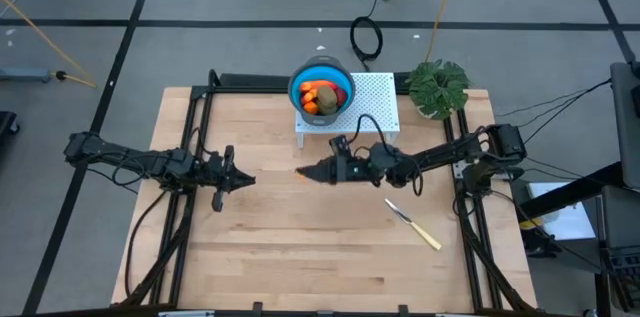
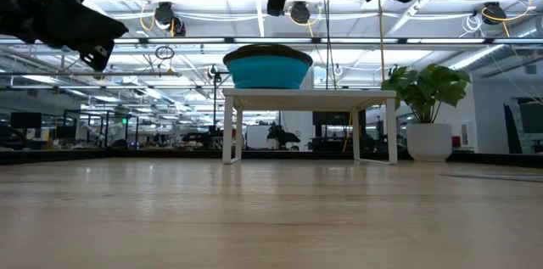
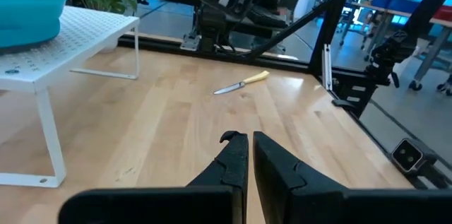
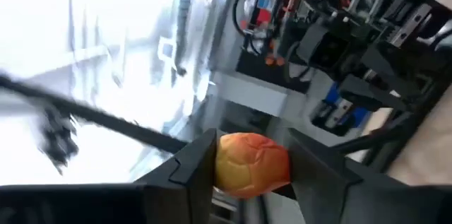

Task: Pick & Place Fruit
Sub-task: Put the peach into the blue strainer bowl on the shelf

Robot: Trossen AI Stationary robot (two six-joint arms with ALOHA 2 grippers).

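Grey floor surrounded the wooden bench (image 1: 300,247) from above; near its middle, in front of the blue bowl (image 1: 322,88) holding fruit, hovered the right gripper (image 1: 306,170). Left of the bowl waited the left gripper (image 1: 246,180), fingers pressed together, empty. At the right wrist, the gripper clamped a red-yellow fruit (image 4: 251,164) between its fingers (image 4: 189,165).

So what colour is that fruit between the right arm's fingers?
The fruit is orange-red blending into yellow, clearest in the right wrist view.
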